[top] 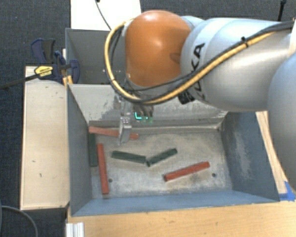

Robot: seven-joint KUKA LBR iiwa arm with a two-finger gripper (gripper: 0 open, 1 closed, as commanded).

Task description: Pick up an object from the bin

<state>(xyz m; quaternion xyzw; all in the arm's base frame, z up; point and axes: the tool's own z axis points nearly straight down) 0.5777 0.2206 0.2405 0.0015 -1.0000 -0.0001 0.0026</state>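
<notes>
Nearest the front of the grey metal bin, a long red stick lies along the left side and a shorter red stick lies to the right; behind them two dark green sticks meet almost end to end; farther back, the gripper hangs at a flat red bar by the rear wall, crossing its right part; whether the gripper is parted or closed cannot be told.
</notes>
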